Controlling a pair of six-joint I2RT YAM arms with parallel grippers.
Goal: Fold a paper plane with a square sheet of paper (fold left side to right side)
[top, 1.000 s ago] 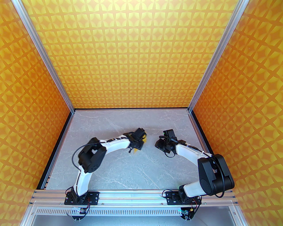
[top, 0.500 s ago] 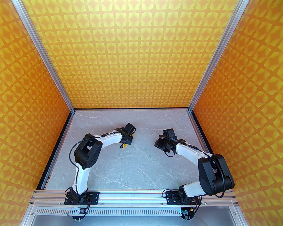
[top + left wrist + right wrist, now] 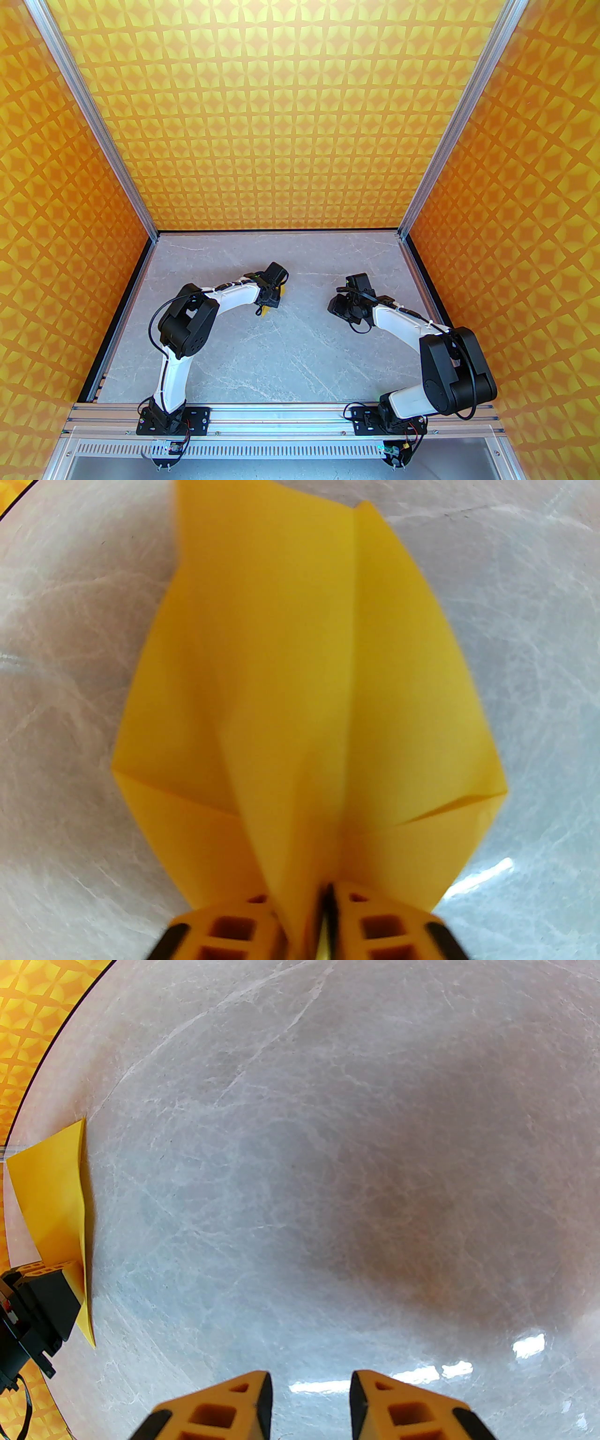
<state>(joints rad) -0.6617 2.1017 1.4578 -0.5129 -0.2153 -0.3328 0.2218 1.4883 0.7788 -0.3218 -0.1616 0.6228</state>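
Yellow paper takes up most of the left wrist view lol. The paper plane [image 3: 309,677] spreads out over the grey marble-look table [image 3: 290,356]. It's kite-shaped, with a crease running from 12 o'clock down to 6 o'clock and two side corners sticking out at roughly 9 and 3. Its narrow end tucks in between the orange fingers [image 3: 225,930] of the left gripper [image 3: 307,904] at 6 o'clock. Those jaws sit nearly together, with the folded ridge of the paper between them and a thin dark slit next to the right-hand finger. Honestly can't tell if it's actually pinching the paper or just sitting loosely around it.

From the top camera, the left gripper is a bit toward 12 o'clock from the middle of the table, pointing down, with bits of yellow peeking out from under it at about 1 and 7 o'clock.

The right gripper [image 3: 311,1379] is at 3 o'clock from the left one, well apart from it. Its jaws are partly open with a clear gap between the two orange fingers, holding nothing, and bare table below. In its wrist view the plane shows at the 9 o'clock edge, with the left gripper's black body at 8 o'clock. Orange star-patterned walls [image 3: 300,117] box in the table on three sides.
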